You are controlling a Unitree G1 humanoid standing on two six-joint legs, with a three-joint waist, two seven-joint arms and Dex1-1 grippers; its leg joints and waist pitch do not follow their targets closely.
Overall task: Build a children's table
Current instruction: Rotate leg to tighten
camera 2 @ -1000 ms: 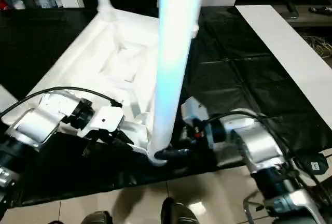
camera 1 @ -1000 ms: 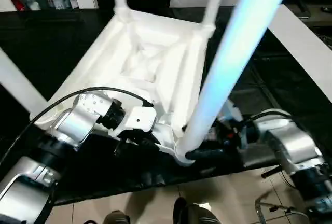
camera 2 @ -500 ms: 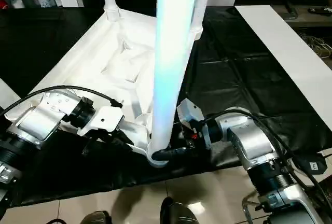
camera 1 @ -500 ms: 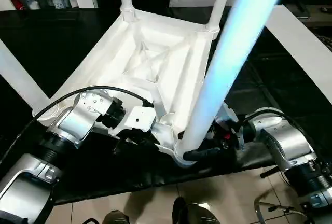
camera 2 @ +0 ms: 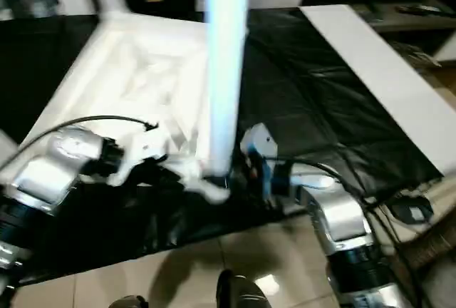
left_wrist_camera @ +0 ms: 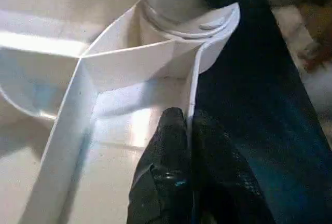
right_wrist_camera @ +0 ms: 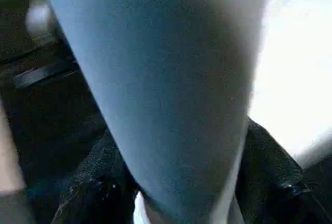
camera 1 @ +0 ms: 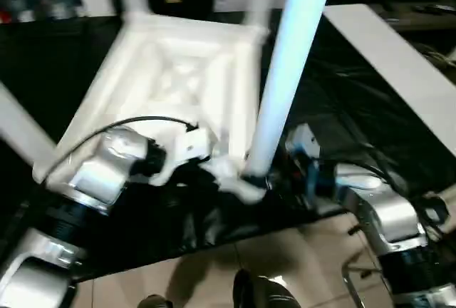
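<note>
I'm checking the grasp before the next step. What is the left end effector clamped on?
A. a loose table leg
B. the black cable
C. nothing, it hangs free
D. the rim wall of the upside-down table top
D: in the left wrist view the two black fingers of the left end effector pinch the thin rim wall of the table top, just short of the corner socket that holds a leg.

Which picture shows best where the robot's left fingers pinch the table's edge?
The left wrist view: both black fingers clamp the thin rim of the table top near the corner socket. In the eye views, the left gripper is blurred at that corner.
</note>
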